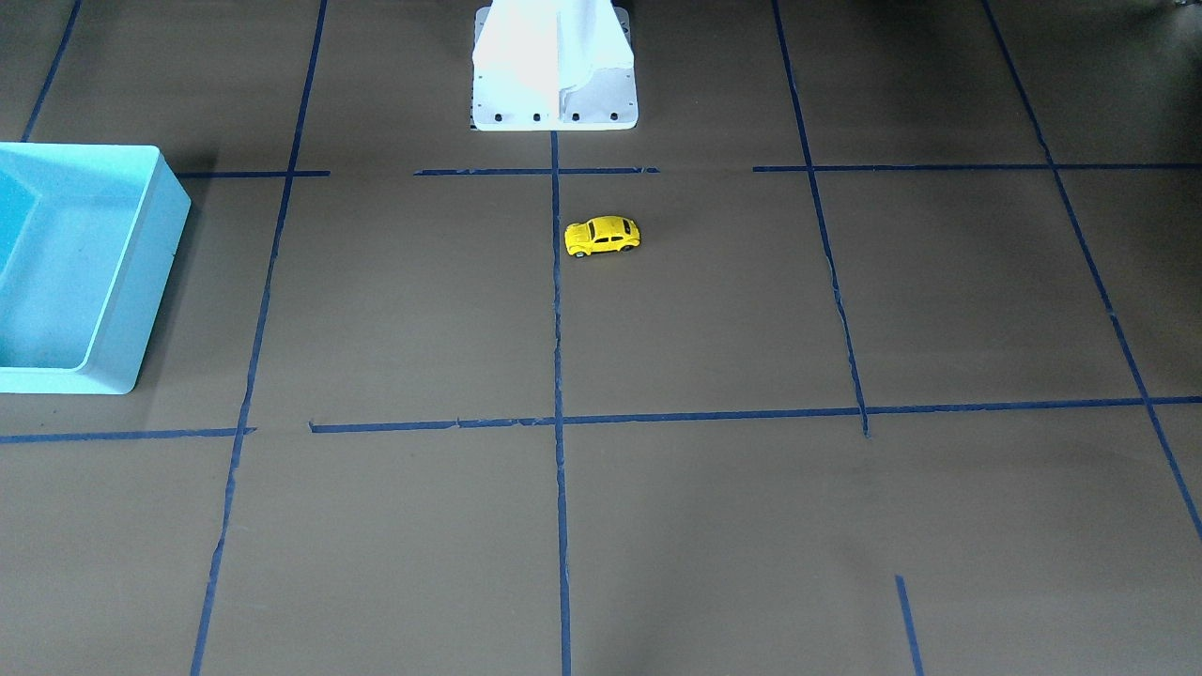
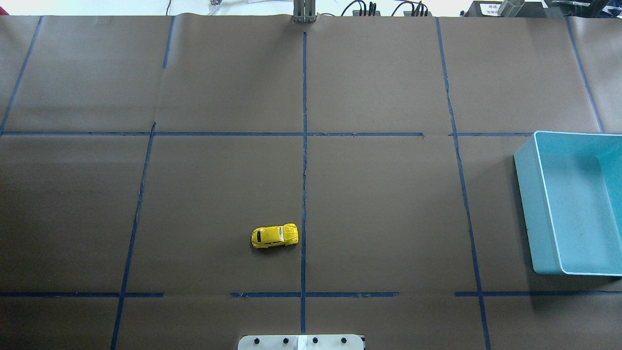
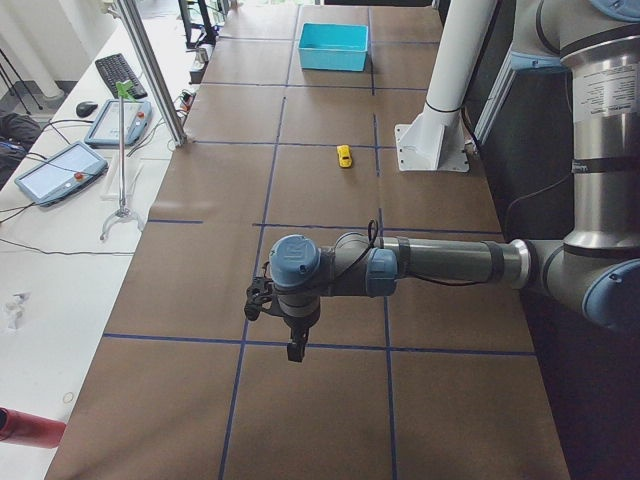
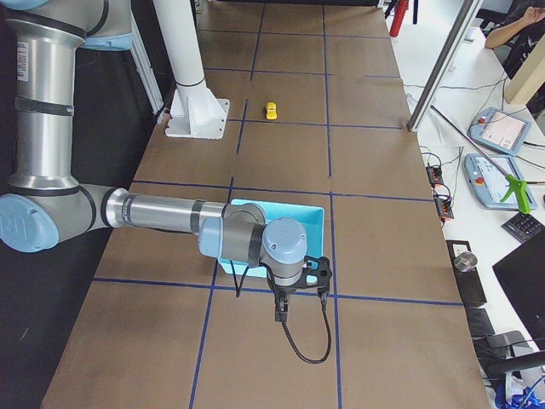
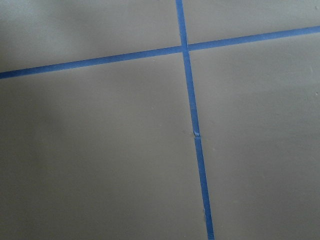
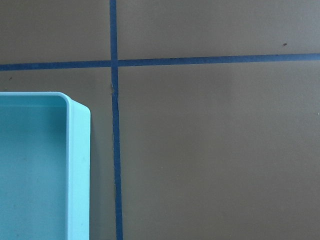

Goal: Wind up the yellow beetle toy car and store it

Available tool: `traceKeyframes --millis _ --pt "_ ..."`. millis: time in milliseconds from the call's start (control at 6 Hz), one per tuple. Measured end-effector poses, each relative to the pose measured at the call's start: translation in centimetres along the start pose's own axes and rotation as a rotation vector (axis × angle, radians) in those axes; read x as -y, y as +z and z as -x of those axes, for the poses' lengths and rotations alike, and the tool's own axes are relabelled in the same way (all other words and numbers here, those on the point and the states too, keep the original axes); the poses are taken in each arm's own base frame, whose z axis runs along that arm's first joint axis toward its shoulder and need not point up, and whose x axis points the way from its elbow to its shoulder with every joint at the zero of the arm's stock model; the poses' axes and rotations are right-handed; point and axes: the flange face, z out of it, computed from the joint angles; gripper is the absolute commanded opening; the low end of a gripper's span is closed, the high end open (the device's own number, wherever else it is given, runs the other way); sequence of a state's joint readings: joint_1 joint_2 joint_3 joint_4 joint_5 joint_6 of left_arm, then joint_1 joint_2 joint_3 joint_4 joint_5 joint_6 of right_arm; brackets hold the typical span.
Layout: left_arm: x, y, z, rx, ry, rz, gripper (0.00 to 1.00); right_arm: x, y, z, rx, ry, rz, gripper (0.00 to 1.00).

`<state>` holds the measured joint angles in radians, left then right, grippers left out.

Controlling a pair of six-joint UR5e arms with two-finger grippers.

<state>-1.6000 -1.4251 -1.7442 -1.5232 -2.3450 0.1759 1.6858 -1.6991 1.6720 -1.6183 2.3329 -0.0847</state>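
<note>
Brown paper covers the desk (image 2: 379, 204), and blue tape lines (image 2: 304, 146) rule it into large squares.

From the side, the left hand (image 3: 296, 345) hangs off the near arm's wrist, above the paper at the robot's left end of the desk. It holds nothing that can be seen, and from this angle I cannot tell whether its fingers are apart or together. Its wrist camera looks down on bare paper and one crossing of tape.

The right hand (image 4: 279, 307) hangs in the same way at the opposite end of the desk, with a black cable looping below it. Whether it is open or closed cannot be told either. Its wrist camera shows one corner of the turquoise bin (image 6: 78, 175) with a tape crossing just beside it.

Well apart from both hands, the yellow beetle toy car (image 2: 274, 236) sits on its wheels on the open paper. It is just beside the centre tape line, on the robot's left of it, and its length runs across that line. It is near the white pedestal (image 1: 554, 84) at the robot's base.

The bin stands far off on the robot's right, well in from the desk's edge, with no car in it.
</note>
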Motion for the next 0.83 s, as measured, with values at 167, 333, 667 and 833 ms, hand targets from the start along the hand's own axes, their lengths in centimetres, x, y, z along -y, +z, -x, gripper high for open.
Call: traceKeyframes --millis 167,333,667,833 --pt "0.0 0.0 0.0 0.000 0.000 0.000 1.00 0.1 -0.5 0.7 0.004 0.007 0.001 1.00" --pt "0.0 0.0 0.0 0.001 0.001 0.000 1.00 0.1 -1.2 2.1 0.006 0.006 0.011 1.00" --pt "0.0 0.0 0.0 0.001 0.000 0.000 1.00 -0.3 -1.7 3.3 0.007 0.002 0.034 1.00" --pt "0.0 0.1 0.1 0.002 0.000 0.001 1.00 -0.4 -1.6 3.3 0.007 -0.003 0.037 1.00"
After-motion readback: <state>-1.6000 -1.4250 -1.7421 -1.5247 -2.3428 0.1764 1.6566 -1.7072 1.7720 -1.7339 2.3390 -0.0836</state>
